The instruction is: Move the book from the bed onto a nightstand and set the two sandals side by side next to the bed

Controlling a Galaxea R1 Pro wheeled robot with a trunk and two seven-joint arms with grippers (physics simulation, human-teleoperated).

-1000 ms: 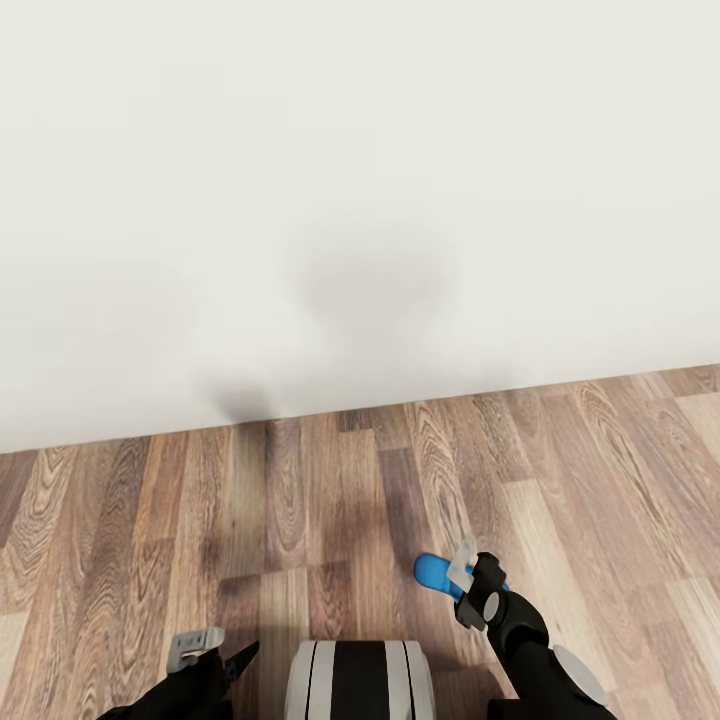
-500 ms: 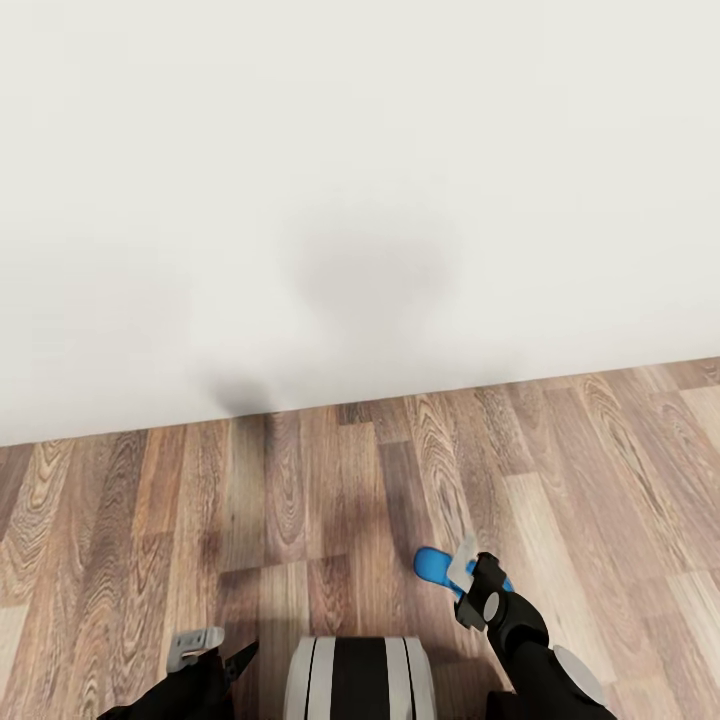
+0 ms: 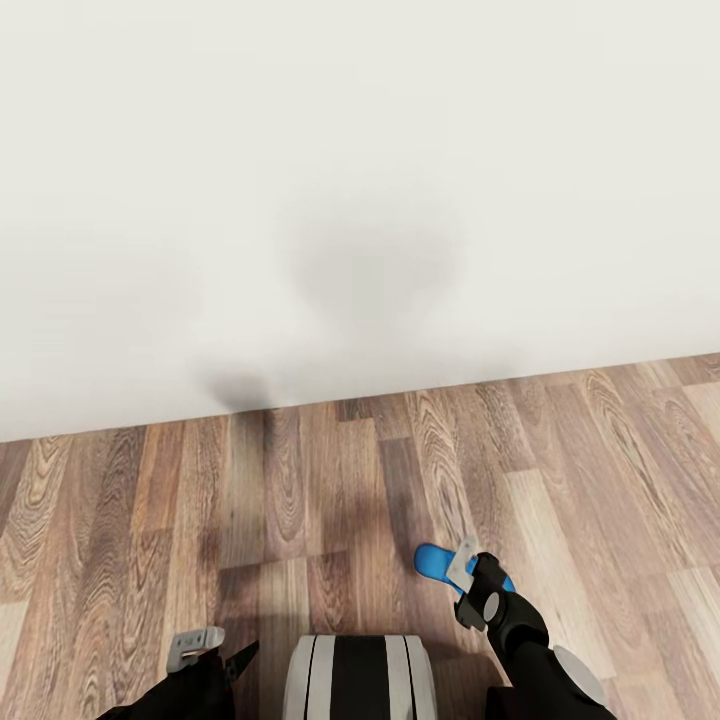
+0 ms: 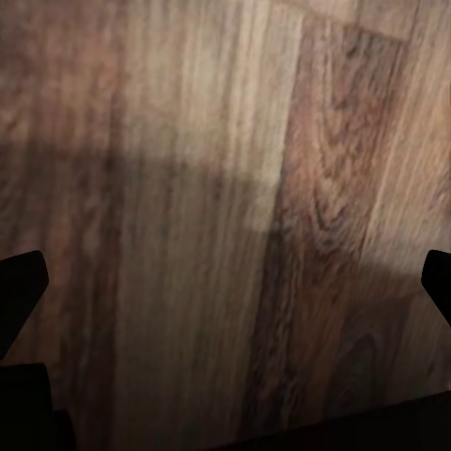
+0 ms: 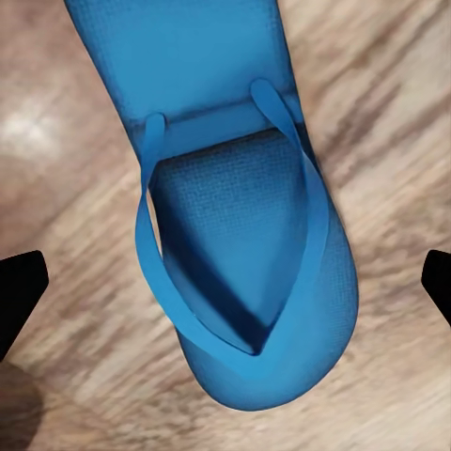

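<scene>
Sandal hangs above the plank floor near the wall, and whether your right pincer grips it is unclear; keep it level while you drive.

A brown wood-plank floor is being shown, with a blue sandal at five o'clock.
</scene>
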